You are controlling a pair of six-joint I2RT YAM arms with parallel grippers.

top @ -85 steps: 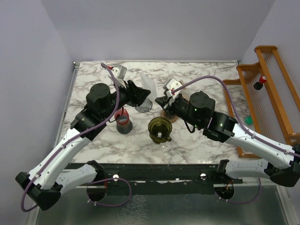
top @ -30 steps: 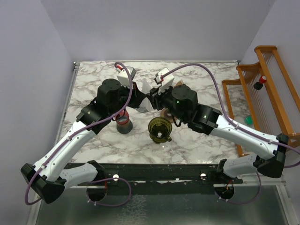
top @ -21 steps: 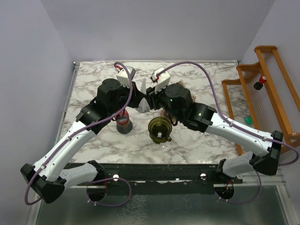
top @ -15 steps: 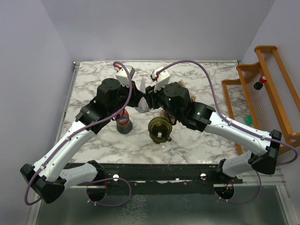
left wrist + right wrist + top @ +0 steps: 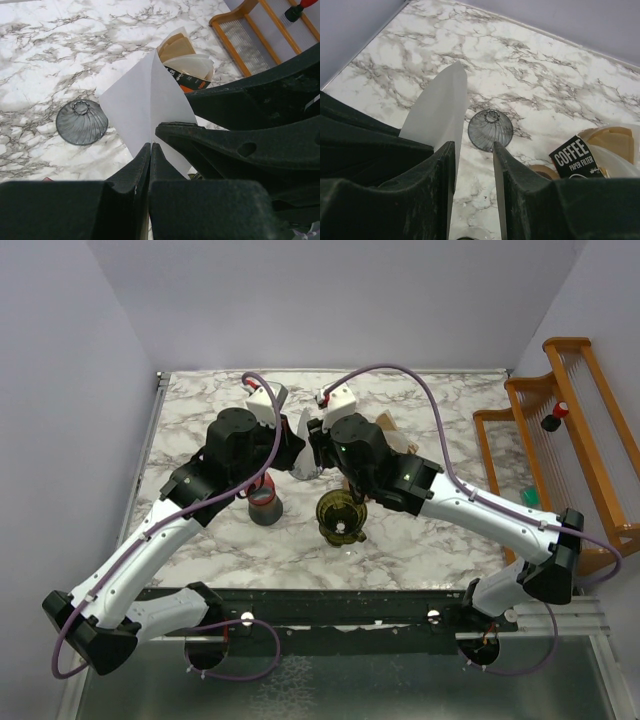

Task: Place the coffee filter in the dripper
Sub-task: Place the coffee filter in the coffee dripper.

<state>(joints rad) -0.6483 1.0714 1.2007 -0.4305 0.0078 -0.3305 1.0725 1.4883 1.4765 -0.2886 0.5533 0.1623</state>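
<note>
The coffee filter (image 5: 145,97) is a flat white paper cone, pinched at its lower seam by my shut left gripper (image 5: 151,145) and held up above the table. It also shows in the right wrist view (image 5: 437,107) and as a white sliver in the top view (image 5: 301,432). My right gripper (image 5: 472,145) is open, its left finger (image 5: 435,175) against the filter's edge. In the top view both grippers, left (image 5: 296,448) and right (image 5: 314,445), meet at the filter. The olive dripper (image 5: 340,515) stands in front of them, empty.
A grey ribbed glass cone (image 5: 490,130) lies on the marble under the filter. A "COFFEE FILTER" carton (image 5: 575,155) with brown filters sits to the right. A dark cup with a red rim (image 5: 265,502) stands left of the dripper. A wooden rack (image 5: 560,430) is at the right edge.
The right gripper has swung left to the filter held by the left gripper. The left gripper has moved slightly down and shut on the filter.
</note>
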